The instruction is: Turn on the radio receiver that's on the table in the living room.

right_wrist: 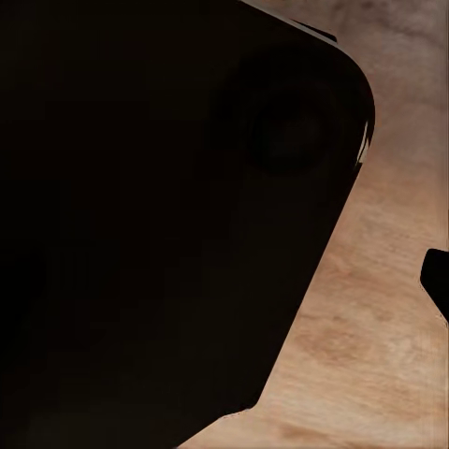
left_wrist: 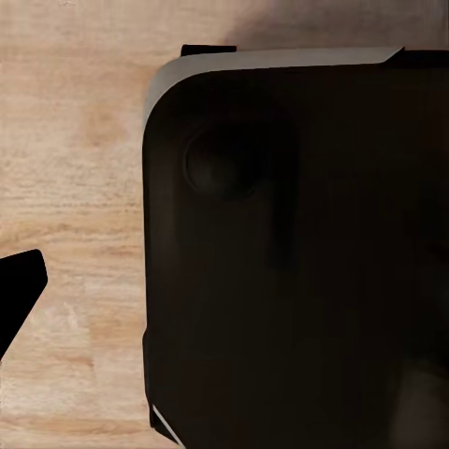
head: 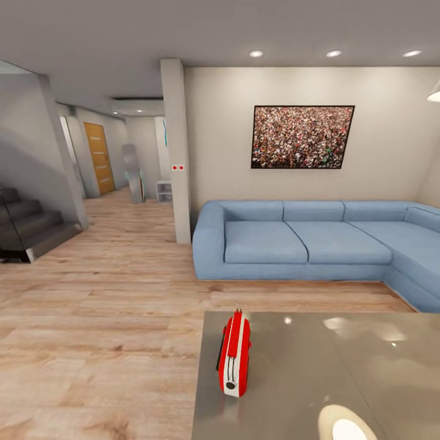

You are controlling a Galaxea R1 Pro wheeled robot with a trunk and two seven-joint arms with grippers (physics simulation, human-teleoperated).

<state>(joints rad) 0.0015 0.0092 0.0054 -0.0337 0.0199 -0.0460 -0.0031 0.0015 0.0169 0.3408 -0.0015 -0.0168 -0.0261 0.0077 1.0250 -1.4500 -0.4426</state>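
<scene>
The room before you holds a wood floor (head: 98, 318), a blue corner sofa (head: 293, 241) against the far wall, and the grey glossy worktop (head: 293, 391) nearest the camera. The red radio receiver (head: 234, 354) stands upright on edge near the worktop's left margin, narrow side toward you. Judge it light, rigid and thin, therefore prone to tip or slide on the polished top; steady it by the flat faces or the slim dark handle (head: 219, 353) before pressing. Each wrist view shows dark robot housing over flooring; you cannot tell either claw's state.
</scene>
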